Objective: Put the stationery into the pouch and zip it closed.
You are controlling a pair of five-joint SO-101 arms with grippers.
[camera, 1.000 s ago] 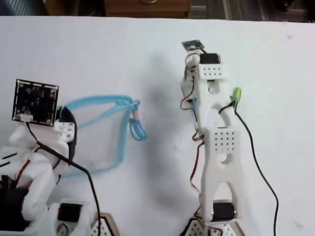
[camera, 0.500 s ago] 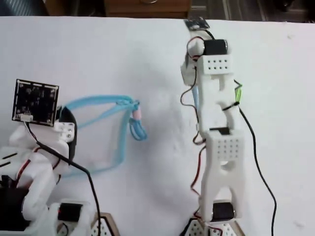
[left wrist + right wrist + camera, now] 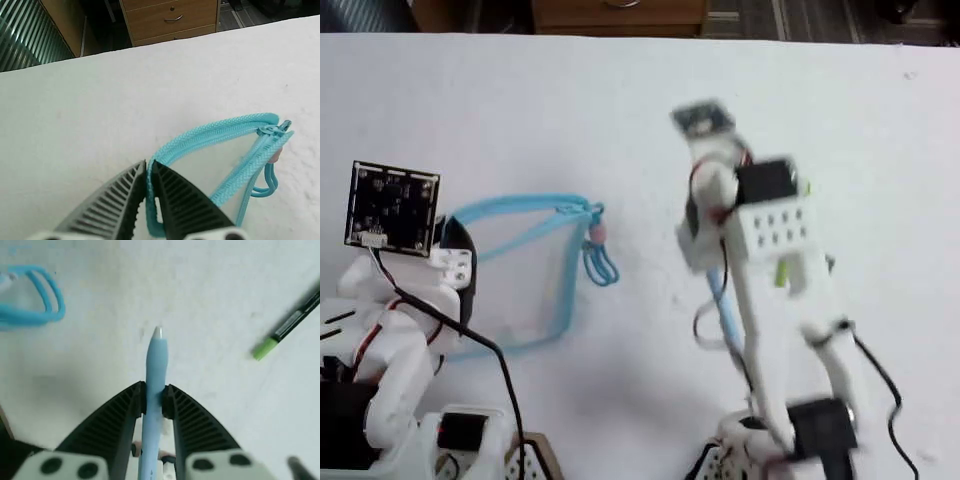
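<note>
The right fingers (image 3: 115,415) clamp the light, stiff, likely slippery blue pen (image 3: 155,357) mid-barrel above the worktop (image 3: 620,100), near the pouch (image 3: 210,132). The left fingers (image 3: 175,200) pinch its floppy zipper edge, probably a sound hold.

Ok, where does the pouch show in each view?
High view: pouch lies left of centre.
Left wrist view: its rim sits clamped in the left tool.
Right wrist view: its zip end at the frame's edge, past the blue pen in the right tool.
Shared landmark: the blue cord loop on the zip pull.
</note>
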